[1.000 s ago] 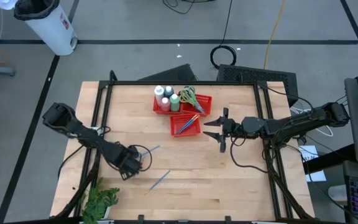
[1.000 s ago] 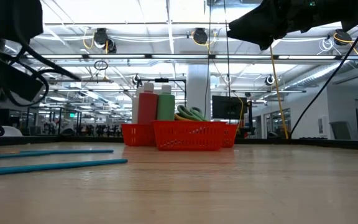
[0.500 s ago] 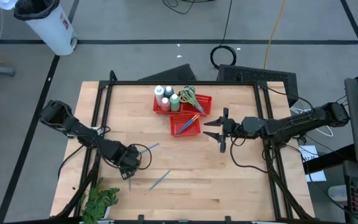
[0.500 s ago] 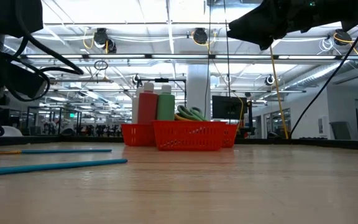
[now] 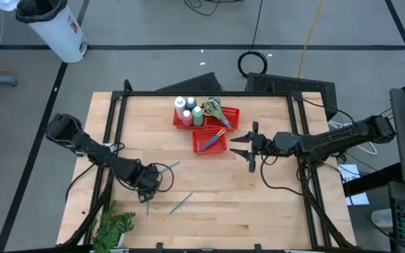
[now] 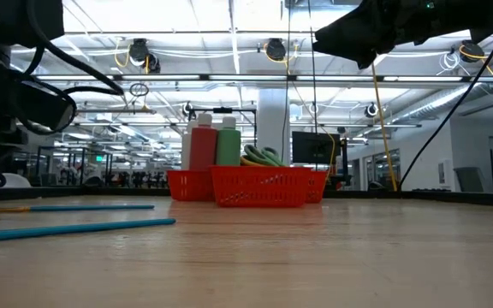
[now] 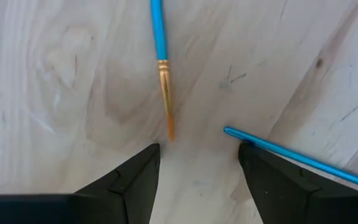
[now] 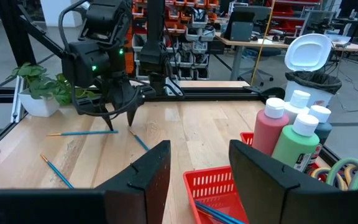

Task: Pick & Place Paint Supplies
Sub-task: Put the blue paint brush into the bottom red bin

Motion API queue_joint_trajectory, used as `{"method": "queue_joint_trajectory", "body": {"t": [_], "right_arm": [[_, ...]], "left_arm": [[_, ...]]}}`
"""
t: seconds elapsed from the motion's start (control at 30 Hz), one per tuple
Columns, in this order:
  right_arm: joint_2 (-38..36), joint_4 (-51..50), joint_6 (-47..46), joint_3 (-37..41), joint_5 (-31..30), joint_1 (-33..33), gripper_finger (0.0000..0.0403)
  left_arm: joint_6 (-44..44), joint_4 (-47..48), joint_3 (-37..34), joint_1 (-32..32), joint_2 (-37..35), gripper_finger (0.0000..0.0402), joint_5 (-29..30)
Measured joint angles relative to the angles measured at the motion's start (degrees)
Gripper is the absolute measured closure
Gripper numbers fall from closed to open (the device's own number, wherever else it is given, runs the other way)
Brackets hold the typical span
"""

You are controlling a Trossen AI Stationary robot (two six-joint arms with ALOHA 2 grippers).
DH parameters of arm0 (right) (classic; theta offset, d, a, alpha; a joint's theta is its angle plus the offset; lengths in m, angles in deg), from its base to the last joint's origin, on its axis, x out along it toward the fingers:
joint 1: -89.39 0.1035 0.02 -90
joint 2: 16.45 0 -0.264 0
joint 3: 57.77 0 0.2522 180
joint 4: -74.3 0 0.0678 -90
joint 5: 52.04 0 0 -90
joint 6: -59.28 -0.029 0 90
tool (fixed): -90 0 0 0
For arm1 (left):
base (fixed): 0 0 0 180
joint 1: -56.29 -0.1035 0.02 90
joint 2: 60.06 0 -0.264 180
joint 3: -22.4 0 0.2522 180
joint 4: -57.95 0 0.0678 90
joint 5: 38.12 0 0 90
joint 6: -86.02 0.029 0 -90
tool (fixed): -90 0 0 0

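Observation:
Three thin blue brushes lie flat on the wooden table: one [image 5: 171, 167] just beyond my left gripper, one [image 5: 181, 202] toward the table's middle, one [image 5: 147, 209] on its near side. My left gripper [image 5: 147, 190] points down over them, open; in its wrist view the orange bristle tip of one brush [image 7: 169, 127] lies just ahead of the gap between the fingers [image 7: 197, 158], and another brush's handle end [image 7: 230, 131] lies beside it. My right gripper [image 5: 249, 148] hovers level and open, right of the baskets. Bottles [image 5: 185, 109], scissors [image 5: 213, 108] and more brushes [image 5: 214, 139] sit in the red baskets.
Three red mesh baskets [image 5: 225, 119] [image 5: 200, 145] stand at the far middle of the table. A leafy plant in a white pot [image 5: 112, 228] sits at the near left corner. Black frame rails [image 5: 118, 119] run along the table's sides. Bare wood lies between the arms.
My left gripper has tipped and rolled a little over the brushes, staying almost in place. Its fingers keep the same gap. One of the brushes has moved.

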Motion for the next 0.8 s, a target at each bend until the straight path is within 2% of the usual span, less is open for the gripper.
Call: {"method": "queue_joint_trajectory", "body": {"t": [0.17, 0.23, 0.37, 0.5, 0.53, 0.8], "right_arm": [[0.0, 0.1, 0.0, 0.0, 0.0, 0.0, 0.0245], [0.0, 0.7, 0.0, 0.0, 0.0, 0.0, 0.0245], [0.0, 1.3, 0.0, 0.0, 0.0, 0.0, 0.0245], [0.0, 1.3, 0.0, 0.0, 0.0, 0.0, 0.0245], [0.0, 1.3, 0.0, 0.0, 0.0, 0.0, 0.0245], [0.0, 4.6, 4.9, 0.0, 0.0, 0.0, 0.0245]], "left_arm": [[-1.4, 6.6, 1.9, -0.7, -1.5, 0.0167, 4.0], [-2.4, 6.6, 3.0, -0.8, -3.9, 0.0167, 3.4], [-10.4, 5.3, 3.9, -1.3, -5.9, 0.0167, -1.6], [-20.3, 3.2, 4.1, 2.1, -6.7, 0.0167, -14.1], [-22.3, 2.8, 4.0, 3.6, -6.3, 0.0167, -15.7], [-43.2, -10.4, 3.5, 12.2, -2.1, 0.0167, -20.1]]}}
